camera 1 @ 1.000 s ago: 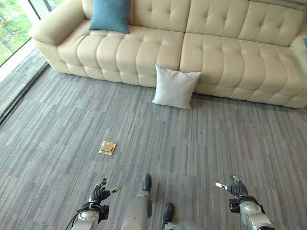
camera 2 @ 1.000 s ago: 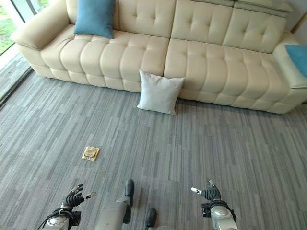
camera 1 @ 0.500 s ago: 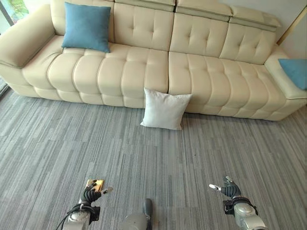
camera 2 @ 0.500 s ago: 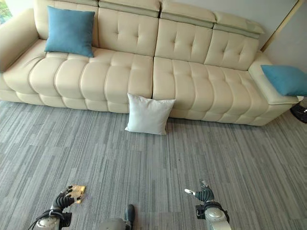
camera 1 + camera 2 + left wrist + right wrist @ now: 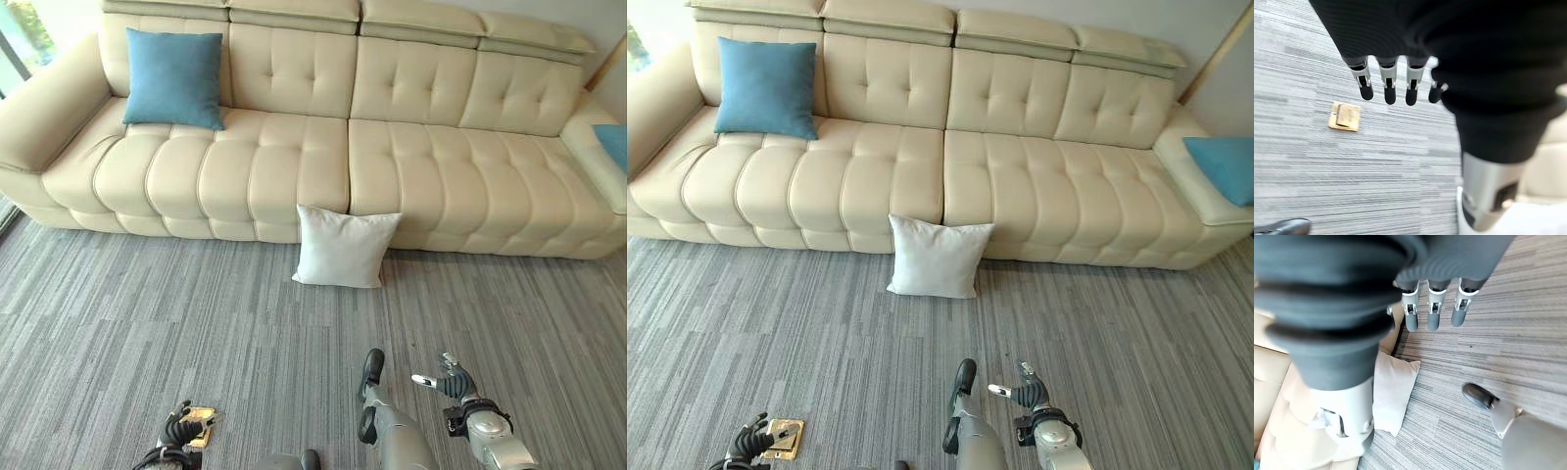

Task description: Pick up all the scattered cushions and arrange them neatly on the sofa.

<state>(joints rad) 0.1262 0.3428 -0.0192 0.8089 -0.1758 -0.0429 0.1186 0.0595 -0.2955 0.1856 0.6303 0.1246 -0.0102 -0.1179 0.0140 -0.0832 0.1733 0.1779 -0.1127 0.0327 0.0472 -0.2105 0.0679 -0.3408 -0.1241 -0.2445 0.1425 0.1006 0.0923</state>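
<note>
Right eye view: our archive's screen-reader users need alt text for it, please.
A white cushion leans on the carpet against the front of a cream sofa. One blue cushion stands at the sofa's left end, another lies on its right armrest. Both hands, left hand and right hand, hang low, holding nothing.

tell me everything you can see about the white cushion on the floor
The white cushion is square, plain and soft-looking, apparently fabric, with pointed corners. It stands nearly upright on the grey carpet, leaning back against the front of the cream sofa close to where the two seat sections meet. Nothing else touches it, and both hands are well short of it, low over the carpet.
</note>
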